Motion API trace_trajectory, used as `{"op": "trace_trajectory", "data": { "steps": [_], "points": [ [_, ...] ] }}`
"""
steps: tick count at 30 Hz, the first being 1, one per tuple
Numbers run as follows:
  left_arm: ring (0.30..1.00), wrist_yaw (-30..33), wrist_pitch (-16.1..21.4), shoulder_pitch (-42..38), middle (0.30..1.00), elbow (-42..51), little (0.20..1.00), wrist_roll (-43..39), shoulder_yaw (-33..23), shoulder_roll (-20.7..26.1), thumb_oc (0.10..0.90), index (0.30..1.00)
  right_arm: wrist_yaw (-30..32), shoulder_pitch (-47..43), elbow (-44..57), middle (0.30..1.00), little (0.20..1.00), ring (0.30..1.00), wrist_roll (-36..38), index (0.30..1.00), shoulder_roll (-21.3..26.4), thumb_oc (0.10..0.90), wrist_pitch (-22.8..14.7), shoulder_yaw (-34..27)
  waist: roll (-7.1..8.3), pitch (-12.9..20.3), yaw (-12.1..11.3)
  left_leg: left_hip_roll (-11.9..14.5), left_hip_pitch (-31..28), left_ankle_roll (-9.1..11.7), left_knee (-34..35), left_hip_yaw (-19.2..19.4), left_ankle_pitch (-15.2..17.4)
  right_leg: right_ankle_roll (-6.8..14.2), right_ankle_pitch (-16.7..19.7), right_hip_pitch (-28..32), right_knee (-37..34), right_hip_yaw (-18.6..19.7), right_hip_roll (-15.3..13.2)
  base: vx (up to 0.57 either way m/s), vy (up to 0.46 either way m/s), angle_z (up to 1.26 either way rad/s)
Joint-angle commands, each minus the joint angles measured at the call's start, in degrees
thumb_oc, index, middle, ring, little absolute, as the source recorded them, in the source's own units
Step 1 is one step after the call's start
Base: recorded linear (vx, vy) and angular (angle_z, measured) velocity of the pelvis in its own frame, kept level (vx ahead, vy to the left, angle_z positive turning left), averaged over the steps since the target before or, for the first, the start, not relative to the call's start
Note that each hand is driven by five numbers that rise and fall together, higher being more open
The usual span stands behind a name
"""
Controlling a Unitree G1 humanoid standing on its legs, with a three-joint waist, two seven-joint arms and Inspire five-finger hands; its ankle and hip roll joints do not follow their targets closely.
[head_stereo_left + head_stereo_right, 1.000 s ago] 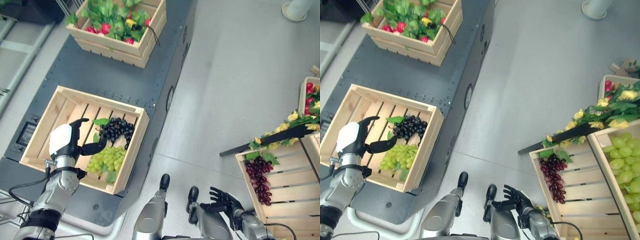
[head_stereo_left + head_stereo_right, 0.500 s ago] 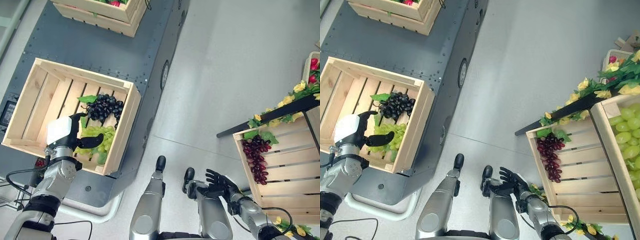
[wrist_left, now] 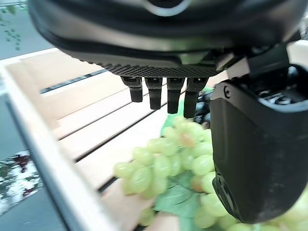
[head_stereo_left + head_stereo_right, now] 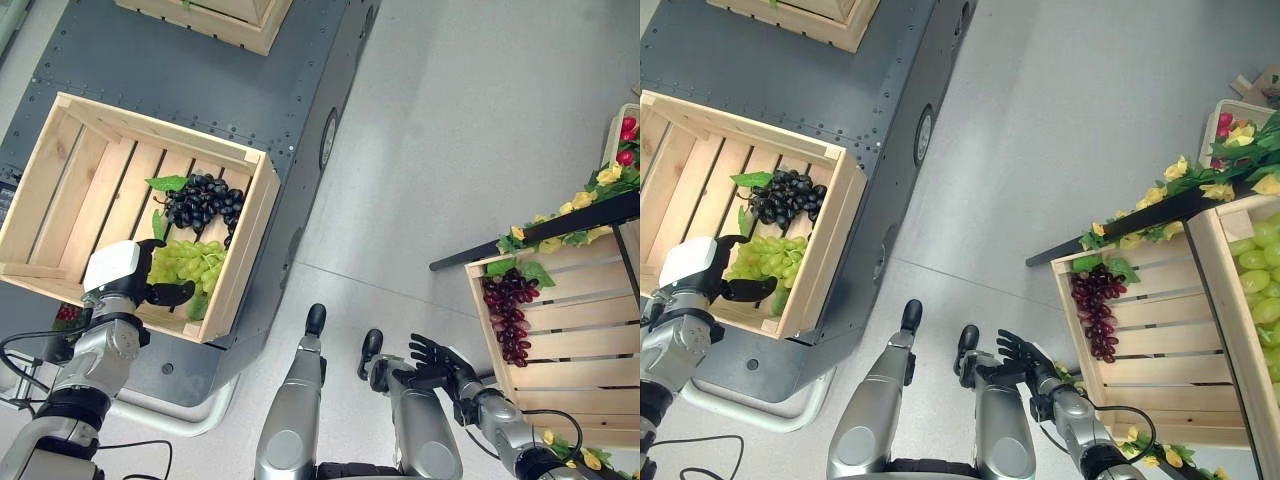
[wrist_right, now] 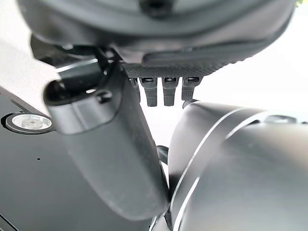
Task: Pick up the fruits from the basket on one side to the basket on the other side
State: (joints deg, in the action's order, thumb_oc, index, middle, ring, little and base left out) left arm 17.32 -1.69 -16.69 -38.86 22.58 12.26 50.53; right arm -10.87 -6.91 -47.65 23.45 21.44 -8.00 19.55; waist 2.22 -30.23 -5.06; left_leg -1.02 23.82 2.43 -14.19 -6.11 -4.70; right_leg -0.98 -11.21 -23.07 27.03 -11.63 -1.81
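green grapes [image 4: 188, 262] lie in the wooden crate [image 4: 247, 214] beside the black grapes [image 4: 203, 200]. left hand [image 4: 120, 282] hovers spread over them, holding nothing. right hand [image 4: 438, 358] hangs spread, empty.

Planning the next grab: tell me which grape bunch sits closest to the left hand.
The green grapes in the left crate, right by the open left hand. The black grapes lie beyond them, and the red grapes are in the right-side crate.
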Motion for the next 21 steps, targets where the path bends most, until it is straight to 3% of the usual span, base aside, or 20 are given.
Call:
{"op": "trace_trajectory", "data": {
  "steps": [1, 14, 21],
  "points": [
    [0.9, 2.4, -0.6, -1.2, 0.9, 0.7, 0.9, 1.7, -6.3, 7.8, 0.8, 0.9, -2.5, 3.8, 2.4, 0.9, 0.9, 0.9, 1.7, 0.9, 1.3, 0.8, -0.4, 1.7, 0.36, 0.4, 0.0, -3.8, 1.9, -2.4, -6.0, 5.5, 6.2, 0.2, 2.7, 5.3, -7.2, 1.0, 3.2, 0.0, 0.0, 0.0],
    [0.9, 6.0, -2.8, 2.4, 0.9, 1.8, 0.9, 5.4, -9.4, 9.2, 0.8, 0.9, -2.8, 3.9, 2.4, 0.9, 0.9, 0.9, 2.2, 0.9, 0.8, 0.8, 0.0, 1.7, -0.27, 0.4, -1.1, -4.3, 0.6, -2.4, -5.0, 5.1, 6.1, 0.4, 3.0, 7.4, -9.0, 0.0, 2.8, 0.02, -0.006, 0.03],
    [0.9, 9.4, -3.8, -1.1, 0.9, -1.5, 0.9, 6.4, -7.4, 8.0, 0.8, 0.9, -2.6, 3.6, 3.0, 0.9, 0.9, 0.9, 3.1, 0.9, 0.2, 0.8, 0.3, 2.5, 0.64, 0.5, -0.8, -4.3, 0.9, -2.5, -5.6, 5.5, 6.5, 0.5, 3.1, 7.2, -8.8, 0.2, 3.0, 0.01, -0.001, 0.03]
  ]
}}
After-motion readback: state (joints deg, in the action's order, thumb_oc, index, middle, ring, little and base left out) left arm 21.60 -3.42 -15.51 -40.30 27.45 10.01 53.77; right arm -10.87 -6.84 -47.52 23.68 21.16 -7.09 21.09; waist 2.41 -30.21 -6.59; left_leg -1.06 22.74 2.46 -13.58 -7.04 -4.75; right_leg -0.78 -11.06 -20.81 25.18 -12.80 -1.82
